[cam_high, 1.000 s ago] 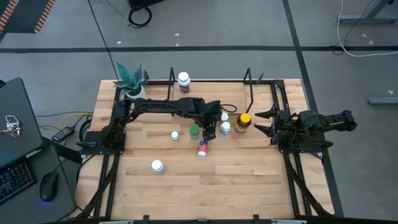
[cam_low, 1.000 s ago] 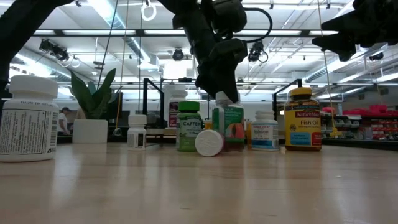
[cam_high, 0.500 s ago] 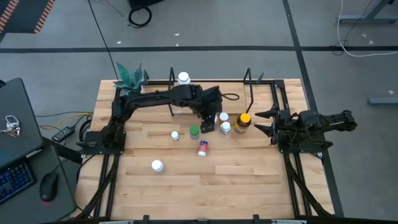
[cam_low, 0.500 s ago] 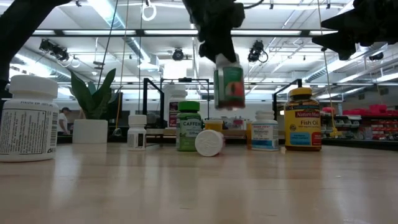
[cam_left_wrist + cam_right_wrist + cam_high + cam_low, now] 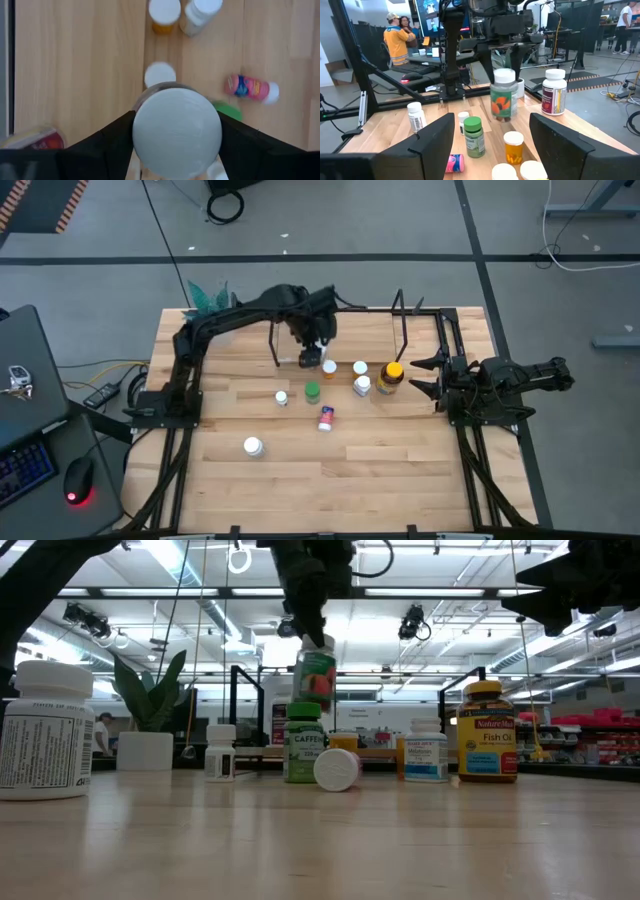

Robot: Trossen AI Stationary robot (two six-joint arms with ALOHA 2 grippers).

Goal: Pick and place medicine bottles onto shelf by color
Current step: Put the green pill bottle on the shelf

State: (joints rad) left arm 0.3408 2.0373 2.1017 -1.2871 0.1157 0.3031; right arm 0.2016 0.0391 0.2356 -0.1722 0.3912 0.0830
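The desk (image 5: 400,460) carried the shelf (image 5: 400,315) along its far edge, and the left gripper (image 5: 311,352) hung just in front of that shelf, fingers (image 5: 107,142) pinching a green-labelled bottle (image 5: 316,679) by its sides, clear of the wood. To do it well, the carry would want the bottle kept upright and brought level over the rack beside bottles of like colour before lowering. The right gripper (image 5: 425,376) waited right of the shelf, fingers spread, holding nothing. The amber bottle (image 5: 391,377) stood close beside it.
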